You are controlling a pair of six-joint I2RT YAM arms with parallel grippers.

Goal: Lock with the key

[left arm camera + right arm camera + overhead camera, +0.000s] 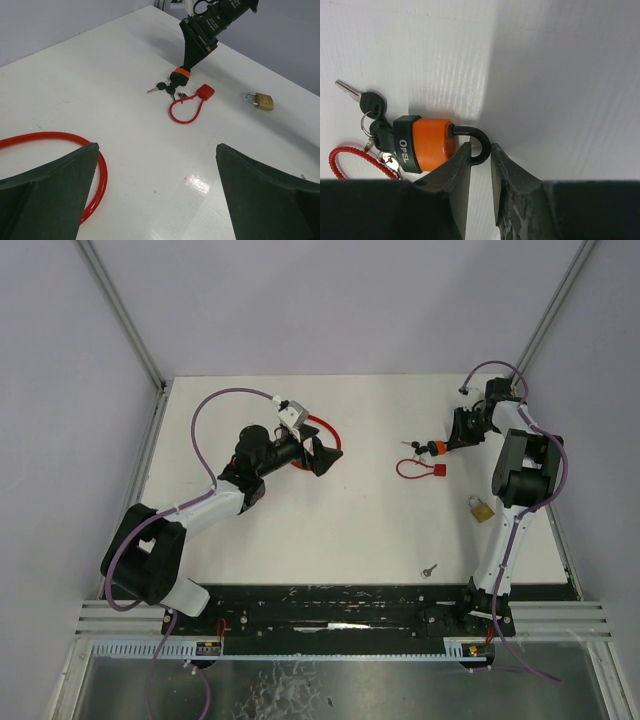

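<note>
An orange padlock (427,142) with a black base and black shackle lies on its side on the white table (330,520). A bunch of black-headed keys (370,105) sits at its base. My right gripper (480,147) has its narrow jaws closing around the shackle's bend. From above, the padlock (434,449) lies right of centre with the right gripper (450,440) on it. The left wrist view shows the padlock (180,75) and keys (162,87) far ahead. My left gripper (156,146) is open and empty, hovering over the table at the left (325,455).
A red cable lock (418,470) lies just in front of the orange padlock. A brass padlock (481,508) sits nearer the right arm, and a loose small key (429,569) lies near the front edge. A red cable loop (60,137) lies under the left gripper.
</note>
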